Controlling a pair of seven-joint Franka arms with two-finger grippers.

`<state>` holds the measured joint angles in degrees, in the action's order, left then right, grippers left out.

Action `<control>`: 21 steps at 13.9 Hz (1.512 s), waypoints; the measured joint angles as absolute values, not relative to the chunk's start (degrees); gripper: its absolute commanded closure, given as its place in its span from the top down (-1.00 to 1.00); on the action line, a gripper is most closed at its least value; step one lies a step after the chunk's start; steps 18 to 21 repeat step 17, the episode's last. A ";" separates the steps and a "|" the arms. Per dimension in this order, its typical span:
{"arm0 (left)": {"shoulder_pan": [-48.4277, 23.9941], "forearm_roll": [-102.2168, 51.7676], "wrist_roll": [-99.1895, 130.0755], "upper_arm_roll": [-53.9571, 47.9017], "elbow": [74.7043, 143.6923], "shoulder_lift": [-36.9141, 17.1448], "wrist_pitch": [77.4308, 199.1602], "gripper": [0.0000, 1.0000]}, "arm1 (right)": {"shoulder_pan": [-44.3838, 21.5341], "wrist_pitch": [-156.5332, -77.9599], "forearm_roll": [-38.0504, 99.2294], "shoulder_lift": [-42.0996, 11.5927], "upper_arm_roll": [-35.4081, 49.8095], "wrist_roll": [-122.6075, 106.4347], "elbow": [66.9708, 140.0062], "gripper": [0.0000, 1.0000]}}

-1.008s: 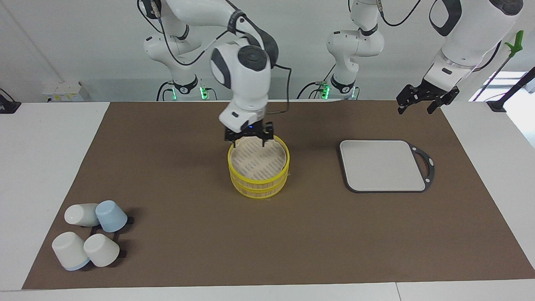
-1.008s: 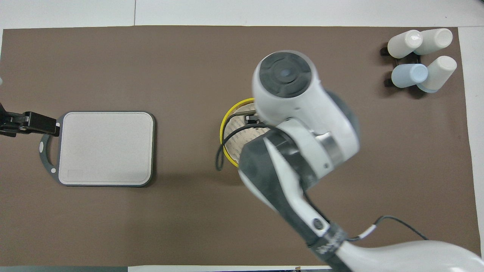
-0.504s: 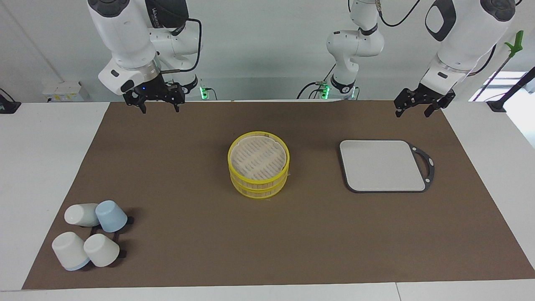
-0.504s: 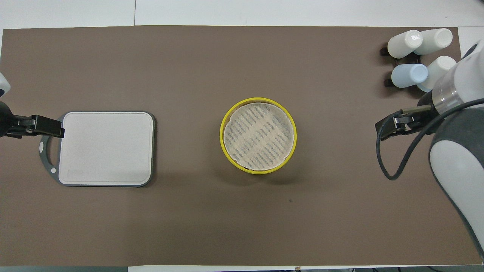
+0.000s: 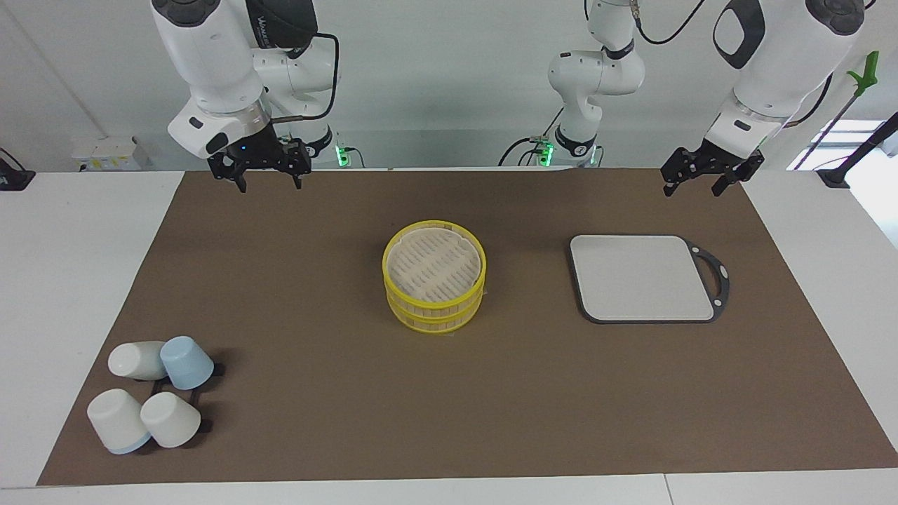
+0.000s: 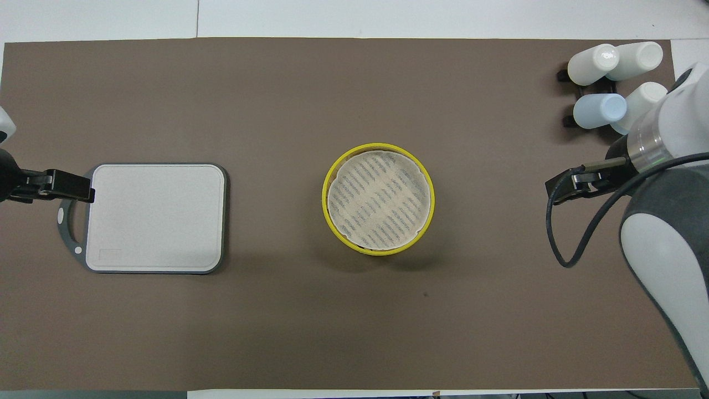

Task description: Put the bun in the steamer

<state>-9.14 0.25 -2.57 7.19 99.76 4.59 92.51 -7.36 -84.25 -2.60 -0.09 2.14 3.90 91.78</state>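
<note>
The steamer (image 5: 433, 273) stands in the middle of the brown mat, two yellow-rimmed tiers with a slatted beige lid lying in the top rim; it also shows in the overhead view (image 6: 378, 198). The bun is not in view. My right gripper (image 5: 269, 184) hangs open and empty over the mat's edge nearest the robots, toward the right arm's end; it also shows in the overhead view (image 6: 570, 188). My left gripper (image 5: 694, 188) waits open and empty in the air at the left arm's end, over the handle end of the grey board in the overhead view (image 6: 55, 185).
A grey rectangular board (image 5: 642, 277) with a loop handle lies toward the left arm's end, beside the steamer. Several white and blue cups (image 5: 151, 393) lie on a black rack at the right arm's end, farther from the robots than the steamer.
One second ago my right gripper was in the air above the steamer's top rim. It has lifted away empty and swung to the right arm's end. The left arm has barely moved.
</note>
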 measured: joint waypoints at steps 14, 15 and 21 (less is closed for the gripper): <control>-9.27 0.25 -2.57 7.05 99.76 4.72 92.52 1.00 | -0.94 -87.99 1.15 0.52 0.67 3.43 89.01 1.00; -9.27 0.25 -2.57 7.05 99.76 4.72 92.52 1.00 | -0.95 -87.99 1.10 0.52 0.72 3.43 89.02 1.00; -9.27 0.25 -2.57 7.05 99.76 4.72 92.52 1.00 | -1.01 -87.99 1.03 0.52 0.77 3.43 89.02 1.00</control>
